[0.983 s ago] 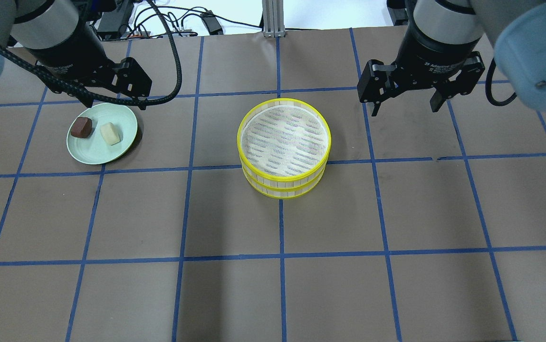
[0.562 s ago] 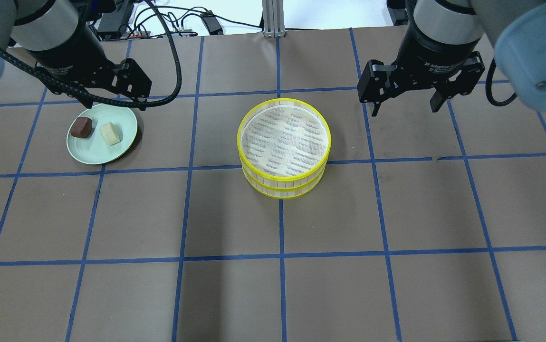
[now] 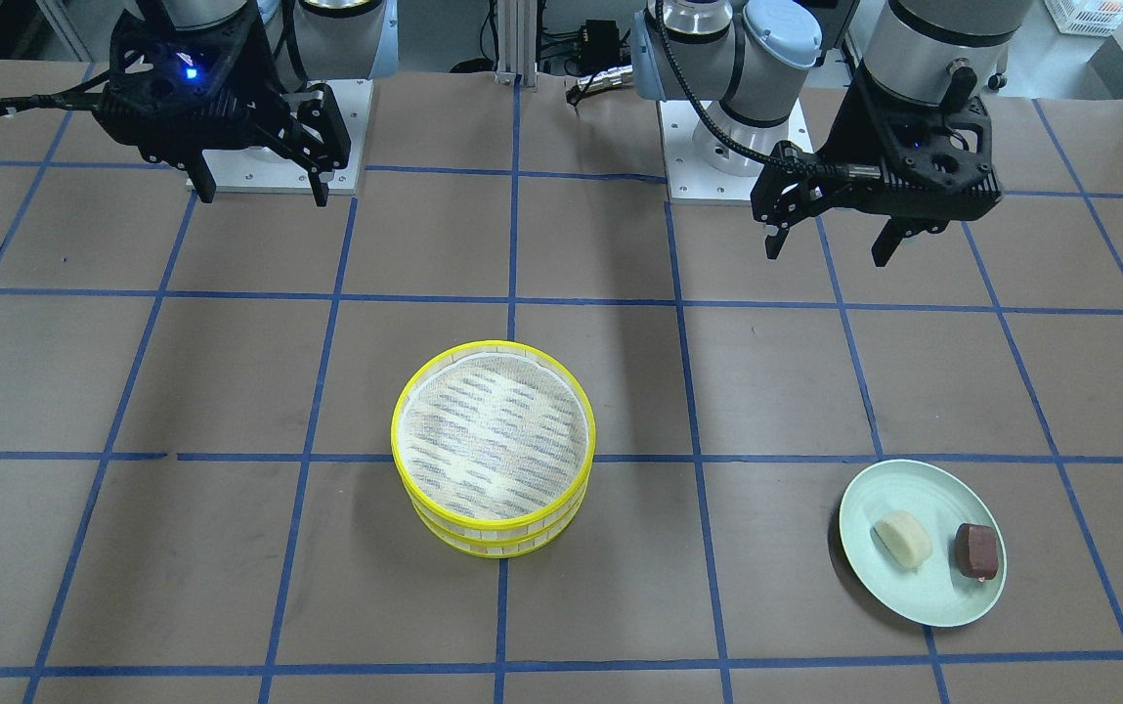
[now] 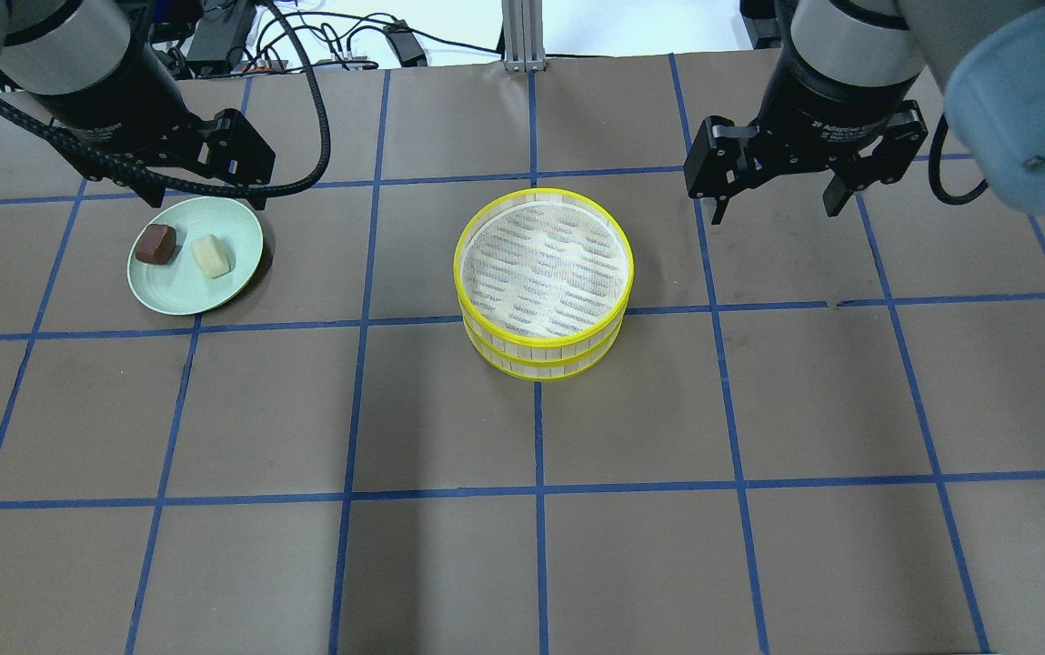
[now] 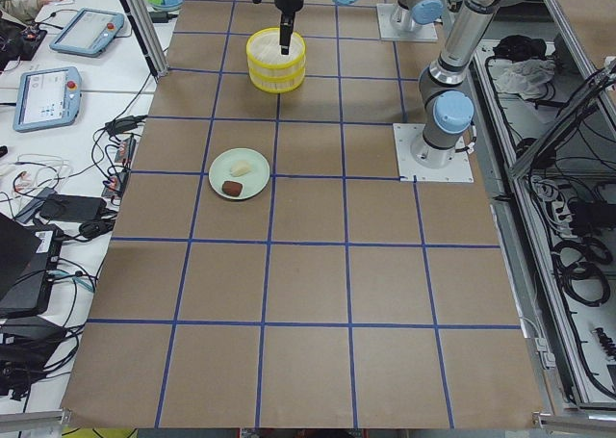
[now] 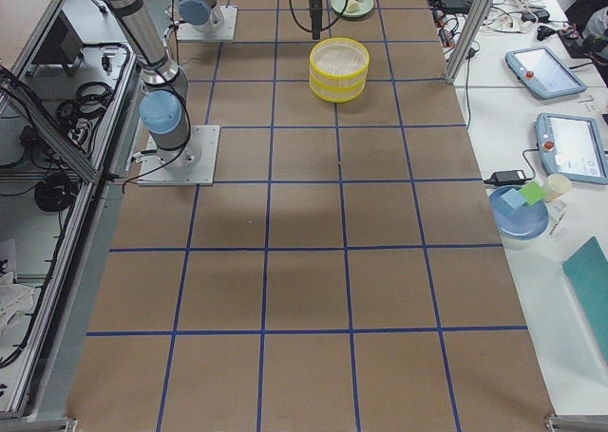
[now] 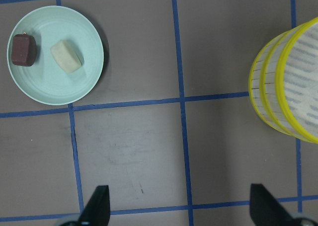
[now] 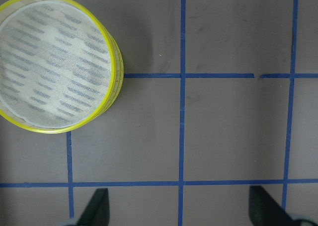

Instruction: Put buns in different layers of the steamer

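A cream-white bun (image 4: 211,256) and a dark reddish-brown bun (image 4: 156,244) lie side by side on a pale green plate (image 4: 185,293) at the left. They also show in the left wrist view, cream (image 7: 66,56) and brown (image 7: 24,50). Two stacked steamer trays with yellow rims (image 4: 457,262) stand mid-table, and the top tray's mesh floor is bare. My left gripper (image 4: 204,188) hangs open and empty above the plate's far edge. My right gripper (image 4: 774,213) hangs open and empty to the right of the steamer, beyond it.
The table is brown paper with a blue tape grid. An aluminium post (image 4: 519,36) and cables (image 4: 349,41) sit at the far edge. The arm bases (image 3: 273,137) (image 3: 717,147) stand at the robot side.
My left gripper has shifted very slightly to the left. The right arm, buns and steamer have not moved.
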### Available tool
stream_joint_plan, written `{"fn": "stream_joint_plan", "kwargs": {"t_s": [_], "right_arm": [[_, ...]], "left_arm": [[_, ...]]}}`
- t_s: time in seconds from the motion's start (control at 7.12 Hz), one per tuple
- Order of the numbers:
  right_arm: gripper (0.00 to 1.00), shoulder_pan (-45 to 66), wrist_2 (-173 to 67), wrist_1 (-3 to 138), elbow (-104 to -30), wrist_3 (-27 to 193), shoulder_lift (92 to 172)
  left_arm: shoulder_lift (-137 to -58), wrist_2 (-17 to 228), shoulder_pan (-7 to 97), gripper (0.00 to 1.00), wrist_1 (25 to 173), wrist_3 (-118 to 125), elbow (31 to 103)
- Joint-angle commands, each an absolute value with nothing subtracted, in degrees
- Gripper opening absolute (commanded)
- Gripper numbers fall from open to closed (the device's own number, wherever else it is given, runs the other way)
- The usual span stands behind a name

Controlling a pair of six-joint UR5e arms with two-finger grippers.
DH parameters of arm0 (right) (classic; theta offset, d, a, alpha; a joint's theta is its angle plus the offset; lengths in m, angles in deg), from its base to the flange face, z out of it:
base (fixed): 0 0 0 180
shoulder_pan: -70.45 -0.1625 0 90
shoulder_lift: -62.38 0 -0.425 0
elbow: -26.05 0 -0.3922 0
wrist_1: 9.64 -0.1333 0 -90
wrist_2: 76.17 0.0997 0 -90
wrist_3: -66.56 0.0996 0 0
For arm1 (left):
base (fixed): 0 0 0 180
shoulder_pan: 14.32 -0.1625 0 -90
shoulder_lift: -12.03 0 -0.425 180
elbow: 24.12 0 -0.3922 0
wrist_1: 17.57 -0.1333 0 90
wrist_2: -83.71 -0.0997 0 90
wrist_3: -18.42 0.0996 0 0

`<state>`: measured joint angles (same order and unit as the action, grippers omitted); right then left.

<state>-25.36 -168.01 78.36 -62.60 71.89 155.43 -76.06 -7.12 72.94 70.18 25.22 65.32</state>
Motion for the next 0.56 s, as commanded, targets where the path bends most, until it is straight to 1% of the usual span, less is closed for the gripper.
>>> {"fn": "stream_joint_plan", "kwargs": {"t_s": [0.0,0.42], "right_arm": [[1.0,-25.44,-168.02,78.25,-62.63,71.92,155.37],[1.0,-25.62,-168.02,78.25,-62.63,72.09,155.55]], "left_arm": [[-76.03,-7.34,72.87,1.0,70.41,25.19,65.36],[-76.29,-7.26,72.61,1.0,70.41,25.19,65.36]]}}
